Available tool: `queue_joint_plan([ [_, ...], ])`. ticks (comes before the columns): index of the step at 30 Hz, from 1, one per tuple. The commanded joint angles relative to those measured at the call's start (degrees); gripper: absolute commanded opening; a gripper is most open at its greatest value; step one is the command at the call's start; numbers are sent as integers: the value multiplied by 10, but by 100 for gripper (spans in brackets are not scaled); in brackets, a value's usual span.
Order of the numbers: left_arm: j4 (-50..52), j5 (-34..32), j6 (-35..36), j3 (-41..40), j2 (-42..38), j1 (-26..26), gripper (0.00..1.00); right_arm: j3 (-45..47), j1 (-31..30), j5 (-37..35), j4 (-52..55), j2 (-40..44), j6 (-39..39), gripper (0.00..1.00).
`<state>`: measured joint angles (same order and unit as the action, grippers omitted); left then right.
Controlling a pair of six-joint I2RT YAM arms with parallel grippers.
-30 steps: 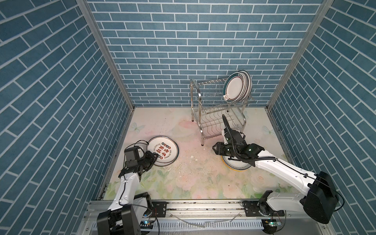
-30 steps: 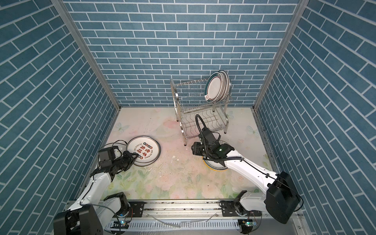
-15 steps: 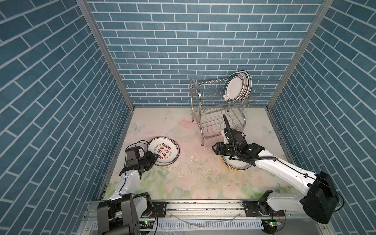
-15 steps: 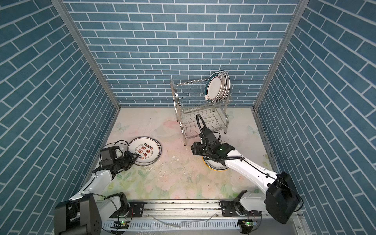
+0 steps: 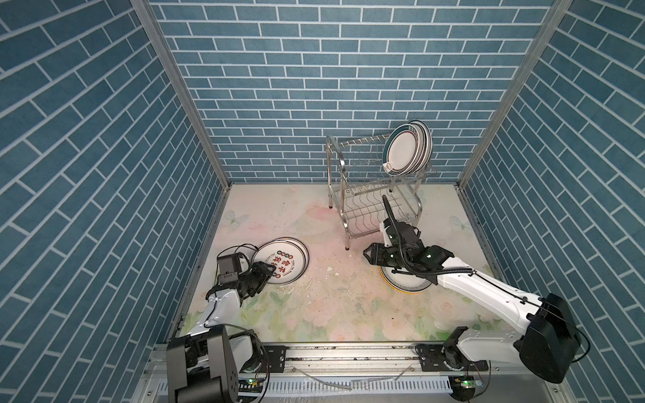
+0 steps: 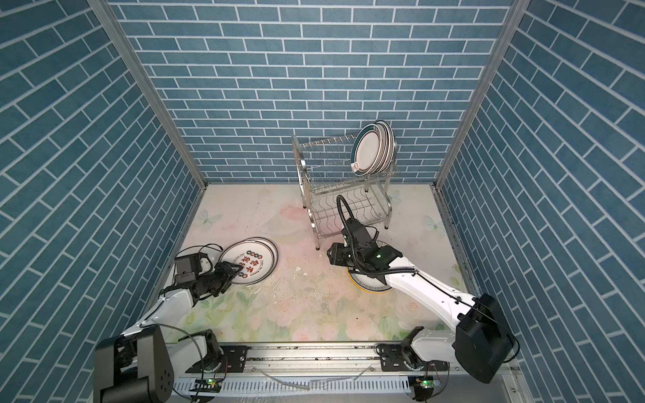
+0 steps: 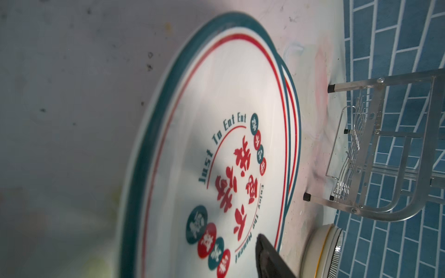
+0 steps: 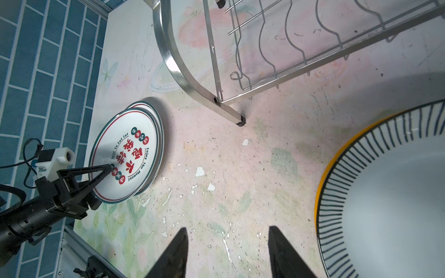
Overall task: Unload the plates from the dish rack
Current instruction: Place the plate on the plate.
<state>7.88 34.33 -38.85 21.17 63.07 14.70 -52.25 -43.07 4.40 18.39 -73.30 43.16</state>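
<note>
Set-down step: left gripper parted at red-lettered plate, by left edge of table; right gripper open, empty. Next, likely: finish the set-down.

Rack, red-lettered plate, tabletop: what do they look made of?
Dish rack: polished metal, probably stainless steel; mirror glints on tubes and wires.
Red-lettered plate: glossy white, glazed ceramic or maybe melamine; sheen, printed lettering.
Tabletop: matte floral print, surface chipped into white flecks; base material unclear.

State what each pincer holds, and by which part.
Nothing. The right pincer is open above the table; the left pincer stands open at the red-lettered plate's rim.
</note>
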Motion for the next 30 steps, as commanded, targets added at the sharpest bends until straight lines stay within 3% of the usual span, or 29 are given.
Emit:
queue_joint_plan([
  [1, 59, -36, 30, 19, 3, 3, 59, 6, 2, 19, -10, -4, -11, 54],
  [9, 89, -56, 40, 37, 26, 1, 67, 13, 2, 23, -19, -2, -11, 54],
  [30, 219, -143, 55, 104, -25, -21, 78, 33, 12, 42, -51, -4, -15, 54],
])
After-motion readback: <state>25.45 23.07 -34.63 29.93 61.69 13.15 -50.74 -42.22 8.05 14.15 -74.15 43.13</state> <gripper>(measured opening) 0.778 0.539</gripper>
